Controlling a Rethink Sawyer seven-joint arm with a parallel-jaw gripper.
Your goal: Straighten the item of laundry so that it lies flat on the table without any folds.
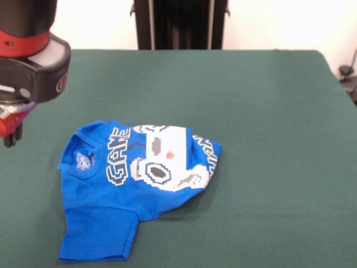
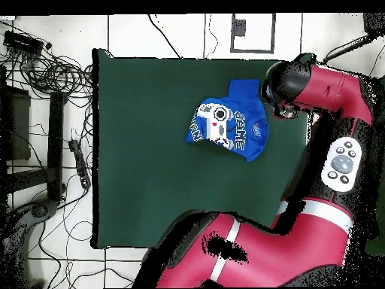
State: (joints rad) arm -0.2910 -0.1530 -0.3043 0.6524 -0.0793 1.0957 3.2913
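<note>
The item of laundry [image 1: 139,178] is a bright blue T-shirt lying crumpled at the front left of the green table [image 1: 268,111]. Its body is folded over, so the white pixel print and yellow-outlined lettering curve across the top. One sleeve points toward the near edge. My gripper [image 1: 10,134] hangs at the left edge of the front view, above the table and clear of the shirt's collar side. Its state does not show. In the overhead view the shirt [image 2: 229,120] lies near the table's [image 2: 150,150] right edge, beside my arm's black wrist [image 2: 289,83].
In the overhead view my red arm [image 2: 331,90] reaches over the table's right edge and its lower links [image 2: 248,248] cover the bottom right corner. Cables and stands [image 2: 45,113] clutter the floor to the left. The shirt's sleeve lies close to the near edge in the front view.
</note>
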